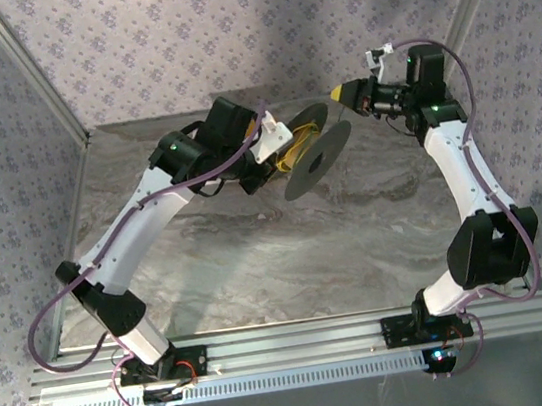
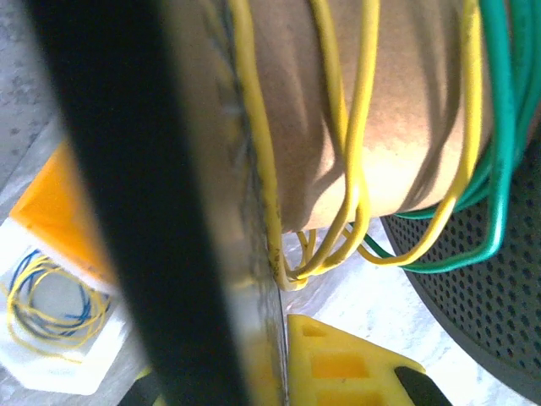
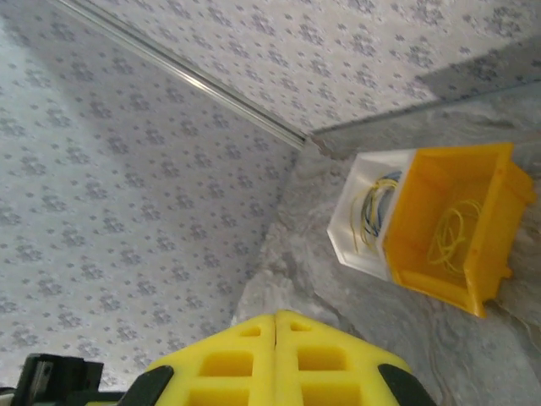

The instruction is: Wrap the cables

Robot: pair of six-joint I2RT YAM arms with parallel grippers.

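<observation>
A yellow cable (image 2: 362,161) and a teal-green cable (image 2: 499,127) lie in loose turns round the brown cardboard core (image 2: 406,101) of a dark spool (image 1: 319,151). Several turns sag below the core. My left gripper (image 2: 281,338) is shut on the spool's near flange (image 2: 127,211), which runs edge-on between its yellow fingers (image 2: 347,364). Seen from above, the left gripper (image 1: 267,163) holds the spool tilted above the middle of the table. My right gripper (image 3: 275,318) is shut with nothing in it. It hovers to the right of the spool (image 1: 340,92), apart from it.
A white bin (image 3: 365,222) with blue and yellow wire loops stands against a yellow bin (image 3: 461,216) holding a thin yellow wire, near the back of the marble table (image 1: 260,265). Patterned walls close in the back and both sides.
</observation>
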